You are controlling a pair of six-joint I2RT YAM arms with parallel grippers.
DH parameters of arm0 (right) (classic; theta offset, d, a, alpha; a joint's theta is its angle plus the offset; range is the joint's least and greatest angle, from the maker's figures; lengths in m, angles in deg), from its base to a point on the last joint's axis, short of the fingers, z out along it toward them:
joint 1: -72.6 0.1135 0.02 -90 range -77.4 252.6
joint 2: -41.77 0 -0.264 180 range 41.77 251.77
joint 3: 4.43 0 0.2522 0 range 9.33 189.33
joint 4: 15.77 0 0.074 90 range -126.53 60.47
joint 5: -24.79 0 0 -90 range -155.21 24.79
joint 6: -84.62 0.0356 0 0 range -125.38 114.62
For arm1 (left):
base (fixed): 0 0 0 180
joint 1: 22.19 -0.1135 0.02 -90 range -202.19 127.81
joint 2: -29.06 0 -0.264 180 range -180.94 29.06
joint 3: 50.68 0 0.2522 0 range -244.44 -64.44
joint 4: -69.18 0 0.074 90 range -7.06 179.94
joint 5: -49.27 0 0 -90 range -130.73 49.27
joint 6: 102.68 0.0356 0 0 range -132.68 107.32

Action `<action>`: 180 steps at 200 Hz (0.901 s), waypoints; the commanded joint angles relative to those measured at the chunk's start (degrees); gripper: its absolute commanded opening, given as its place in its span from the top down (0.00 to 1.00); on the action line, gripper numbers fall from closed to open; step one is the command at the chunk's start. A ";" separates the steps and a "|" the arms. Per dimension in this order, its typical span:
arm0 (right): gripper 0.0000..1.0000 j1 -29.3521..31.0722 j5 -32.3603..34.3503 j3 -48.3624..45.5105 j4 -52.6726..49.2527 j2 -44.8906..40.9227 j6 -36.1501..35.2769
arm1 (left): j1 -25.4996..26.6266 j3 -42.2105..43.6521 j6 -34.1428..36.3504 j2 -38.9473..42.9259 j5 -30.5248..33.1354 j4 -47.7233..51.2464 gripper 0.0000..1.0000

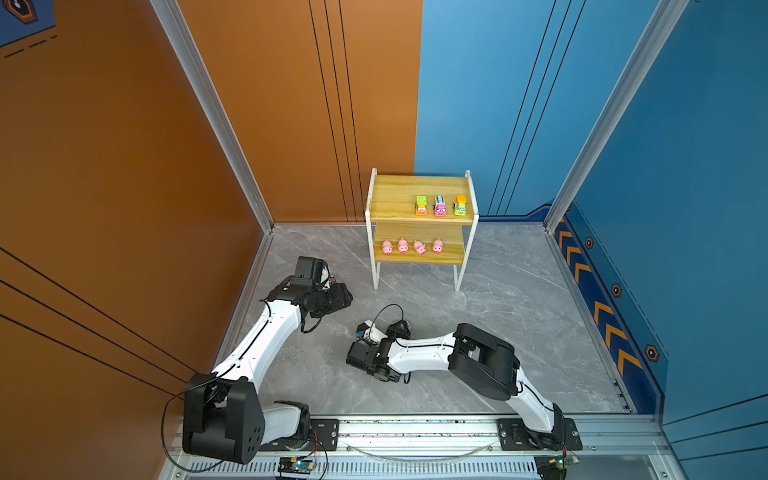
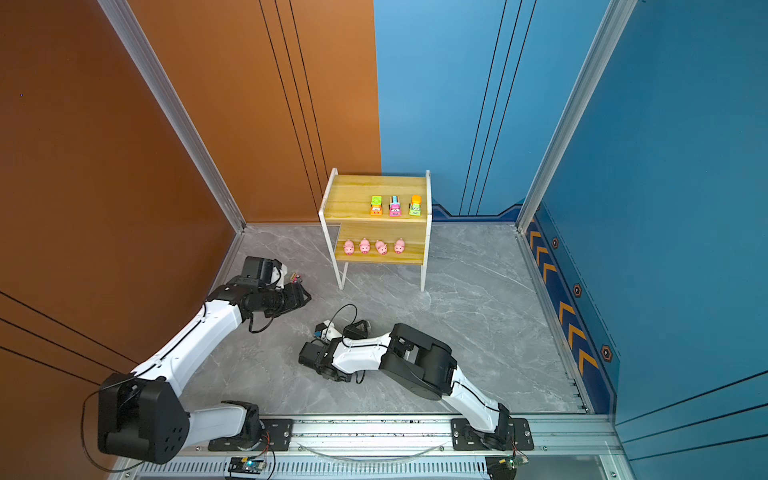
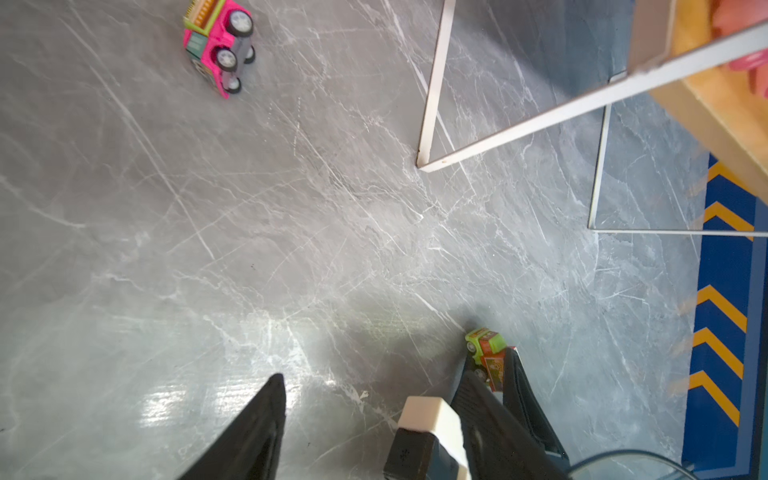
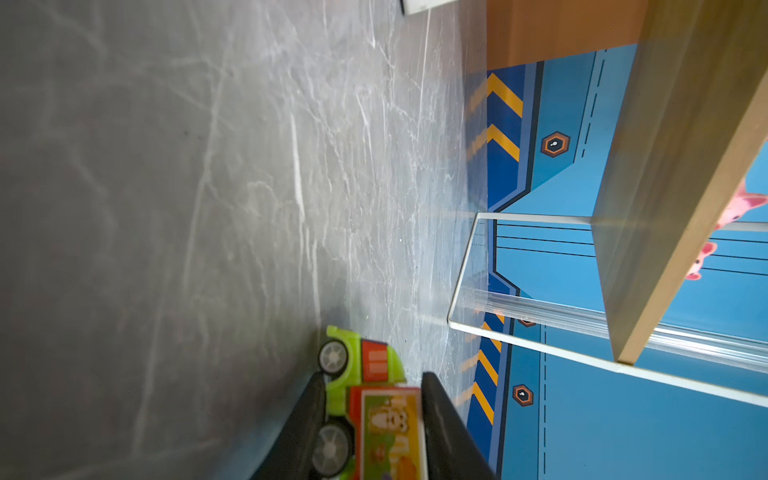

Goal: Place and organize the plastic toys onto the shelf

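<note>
Top views: the shelf (image 1: 395,189) stands at the back, by the wall. 3 cars (image 1: 440,206) are lined up on the upper board, rt half; 4 pigs (image 1: 411,247) are set in a row on the lower board. 7 of the 9 toys seen are thus judged placed, and the upper board's left half is bare. The left gripper (image 1: 341,296) is held low, well left of the shelf, w/ a pink car (image 2: 296,277) just beside it on the floor. The right gripper (image 1: 365,331) is low near centre; its load can't be made out here.

Left wrist: the pink car (image 3: 218,45) appears tipped on its side on the floor, untouched. One finger (image 3: 266,415) is seen well off centre w/ bare floor beside it, so the jaws are read as apart and empty.

Right wrist: a green car (image 4: 357,374) is clamped betw. the right gripper's jaws, at floor level; whether it is lifted can't be told.

Left to do, as judged: 2 cars to be set on the upper board.
</note>
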 commanded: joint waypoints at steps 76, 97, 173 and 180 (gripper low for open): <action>0.51 2.36 -8.19 2.57 -3.22 -0.52 -2.75 | -1.82 0.58 -0.15 0.56 -0.64 -0.33 0.33; 0.44 2.75 -10.79 0.67 -1.21 -3.52 -2.77 | -1.82 0.57 -0.22 0.62 -0.60 -0.33 0.32; 0.28 1.85 -21.82 -10.42 14.42 -18.64 4.62 | -1.56 0.76 -0.50 0.83 -0.95 -0.55 0.32; 0.27 1.20 -22.68 -12.40 17.13 -20.39 6.86 | -1.56 0.84 -0.46 0.85 -0.82 -0.57 0.32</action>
